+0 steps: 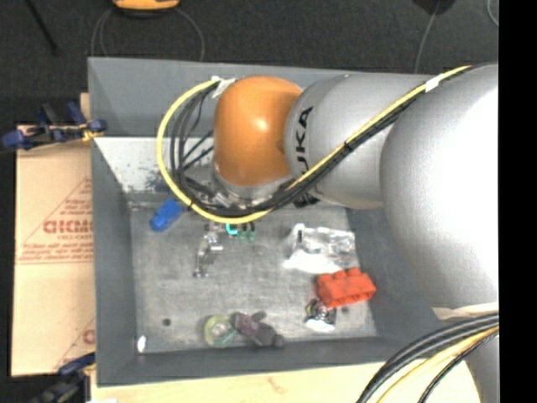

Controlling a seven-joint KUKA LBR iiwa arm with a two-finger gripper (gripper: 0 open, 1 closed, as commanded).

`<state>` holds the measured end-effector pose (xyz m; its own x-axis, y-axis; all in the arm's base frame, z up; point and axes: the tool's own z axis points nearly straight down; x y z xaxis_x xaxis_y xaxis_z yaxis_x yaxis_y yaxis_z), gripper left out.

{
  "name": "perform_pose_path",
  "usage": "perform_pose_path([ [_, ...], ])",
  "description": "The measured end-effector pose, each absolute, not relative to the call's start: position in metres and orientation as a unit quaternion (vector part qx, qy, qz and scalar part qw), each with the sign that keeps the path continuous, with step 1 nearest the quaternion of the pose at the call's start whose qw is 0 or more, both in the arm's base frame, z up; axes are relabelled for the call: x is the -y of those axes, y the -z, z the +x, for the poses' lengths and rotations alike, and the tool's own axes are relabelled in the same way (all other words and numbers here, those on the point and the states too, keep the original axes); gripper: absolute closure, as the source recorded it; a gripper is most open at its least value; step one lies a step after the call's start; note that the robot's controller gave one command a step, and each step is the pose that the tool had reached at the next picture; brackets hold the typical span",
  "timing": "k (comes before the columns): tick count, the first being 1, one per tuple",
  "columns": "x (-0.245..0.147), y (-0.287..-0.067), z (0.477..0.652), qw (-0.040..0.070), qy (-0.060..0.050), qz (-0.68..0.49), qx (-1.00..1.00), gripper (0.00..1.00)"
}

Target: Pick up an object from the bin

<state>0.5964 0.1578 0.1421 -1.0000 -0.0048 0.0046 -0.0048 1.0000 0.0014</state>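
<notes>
Bin (111, 250): grey metal, scuffed floor; dark flooring around.
Gripper (228, 228): below orange cover (252, 128), mid-bin toward back wall; grip state cannot be told.
Nearest thing: small blue plastic piece (165, 215), back-left corner, lying loose.

Black "KUKA" lettering (303, 138) on the silver arm (361, 145)

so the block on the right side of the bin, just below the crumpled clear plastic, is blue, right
Not blue: the camera view shows that the block is red. It does lie on the right side of the bin, just below the crumpled clear plastic.
</notes>
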Motion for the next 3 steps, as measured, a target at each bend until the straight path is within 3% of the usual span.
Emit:
perform_pose_path([
  [1, -0.150, -0.104, 0.654, -0.002, -0.001, 0.100, 0.995, 0.00],
  [2, -0.183, -0.083, 0.650, -0.002, 0.000, 0.203, 0.979, 0.00],
  [3, -0.228, -0.096, 0.640, -0.004, 0.001, 0.361, 0.933, 0.00],
])
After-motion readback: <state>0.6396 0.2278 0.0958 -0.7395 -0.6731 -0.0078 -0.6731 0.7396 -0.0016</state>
